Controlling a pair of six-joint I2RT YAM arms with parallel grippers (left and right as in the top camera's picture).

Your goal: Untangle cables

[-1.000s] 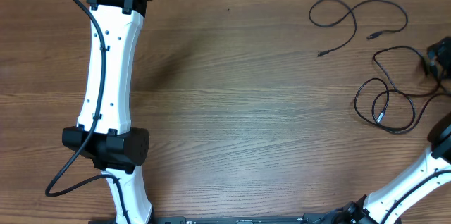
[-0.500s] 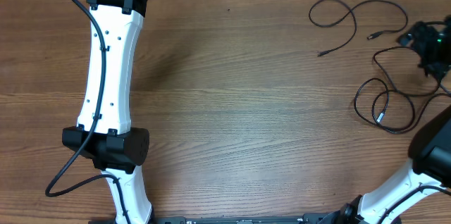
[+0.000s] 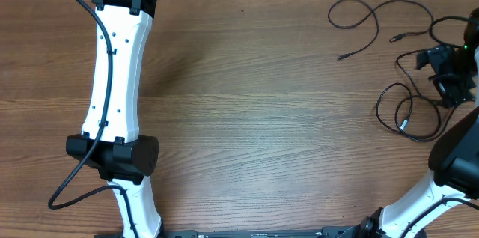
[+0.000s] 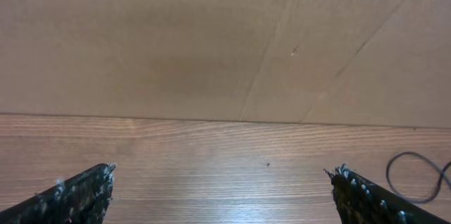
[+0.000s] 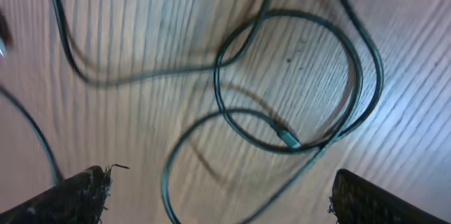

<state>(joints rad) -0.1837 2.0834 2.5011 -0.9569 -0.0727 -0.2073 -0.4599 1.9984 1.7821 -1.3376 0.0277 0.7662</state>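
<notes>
Where the cables [image 3: 376, 107] lie: far right of the surface [image 3: 262, 118], all flat on the wood, none lifted.
upper cable [image 3: 376, 32]: loose loop near the back right, both plug ends free, apart from the rest.
lower cables [image 5: 356, 76]: just in front of it, cords loop and cross each other. How many are in that knot, can't tell.
plug [image 5: 289, 139]: lies on the low edge of the round loop in the right wrist view, where two cords cross.
right claw [image 5: 229, 196]: spread wide, nothing between the fingers. It hangs over the lower cables and touches no cord that I can see. Overhead puts it [image 3: 435, 79] at the right side of that tangle.
left claw [image 4: 222, 196]: spread wide, empty, high over bare wood at the back left, facing the brown wall [image 4: 176, 41]. It is past the top edge of the overhead view.
left arm [image 3: 116, 73]: white, runs up the left side, well apart from the cables.
extra: one cord arc [image 4: 388, 176] shows at the right edge of the left wrist view.
</notes>
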